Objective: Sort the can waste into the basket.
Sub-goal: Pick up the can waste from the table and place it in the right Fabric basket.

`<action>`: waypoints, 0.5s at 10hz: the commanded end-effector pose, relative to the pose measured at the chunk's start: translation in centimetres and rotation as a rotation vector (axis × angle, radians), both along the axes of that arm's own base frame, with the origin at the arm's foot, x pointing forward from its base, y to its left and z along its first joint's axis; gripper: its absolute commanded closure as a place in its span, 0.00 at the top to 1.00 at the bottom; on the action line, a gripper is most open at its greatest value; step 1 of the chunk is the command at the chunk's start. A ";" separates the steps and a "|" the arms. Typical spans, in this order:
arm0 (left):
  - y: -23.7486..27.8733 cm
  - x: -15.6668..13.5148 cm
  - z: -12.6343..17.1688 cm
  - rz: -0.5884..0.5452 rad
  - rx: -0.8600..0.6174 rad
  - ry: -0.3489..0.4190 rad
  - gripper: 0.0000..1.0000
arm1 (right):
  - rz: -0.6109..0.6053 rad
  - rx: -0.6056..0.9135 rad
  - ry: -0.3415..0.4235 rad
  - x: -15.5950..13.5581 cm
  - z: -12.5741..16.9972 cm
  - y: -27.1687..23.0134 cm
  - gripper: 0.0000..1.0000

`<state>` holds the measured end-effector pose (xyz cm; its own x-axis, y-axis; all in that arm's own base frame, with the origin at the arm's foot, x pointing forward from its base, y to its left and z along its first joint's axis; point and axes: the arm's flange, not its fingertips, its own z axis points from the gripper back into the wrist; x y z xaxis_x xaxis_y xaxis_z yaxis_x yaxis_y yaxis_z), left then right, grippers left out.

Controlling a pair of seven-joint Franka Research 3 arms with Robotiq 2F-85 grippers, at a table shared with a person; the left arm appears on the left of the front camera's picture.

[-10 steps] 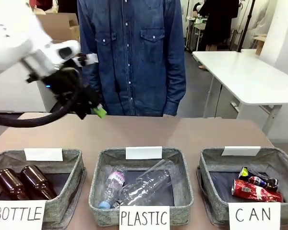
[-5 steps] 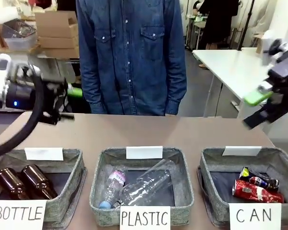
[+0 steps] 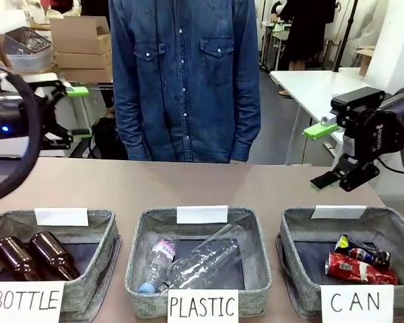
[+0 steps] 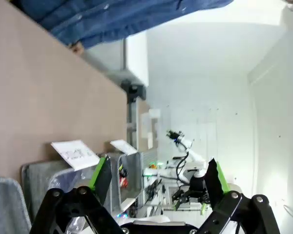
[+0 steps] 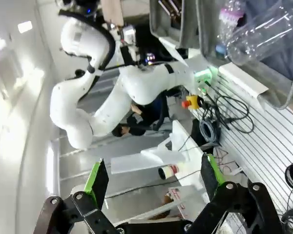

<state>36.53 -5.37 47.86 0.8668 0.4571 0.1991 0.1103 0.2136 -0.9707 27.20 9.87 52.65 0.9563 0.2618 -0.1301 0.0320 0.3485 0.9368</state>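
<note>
Cans (image 3: 359,262) lie in basket (image 3: 297,232); both claws (image 3: 323,155) gape empty.

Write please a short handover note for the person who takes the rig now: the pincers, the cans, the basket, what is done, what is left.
Left pincer: open, empty, raised at the table's left edge.
Right pincer: open, empty, raised above the far side of the CAN basket.
Both cans lie inside that basket: the dark can behind, the red can in front.
Done: no can lies on the table, so the sorting looks complete.
Left: probably only parking the arms.
</note>
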 end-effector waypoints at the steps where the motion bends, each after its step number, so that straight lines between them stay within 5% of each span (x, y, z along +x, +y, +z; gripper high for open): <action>1: 0.0 -0.4 0.2 -0.042 0.029 0.039 1.00 | 0.074 0.010 -0.054 -0.5 0.8 1.4 1.00; 5: 0.0 -0.4 0.2 -0.042 0.029 0.039 1.00 | 0.074 0.010 -0.054 -0.5 0.8 1.4 1.00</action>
<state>36.33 -5.74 47.66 0.8858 0.4251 0.1861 0.0862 0.2433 -0.9661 26.33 11.30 53.20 0.9412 0.3242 -0.0951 -0.0291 0.3584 0.9331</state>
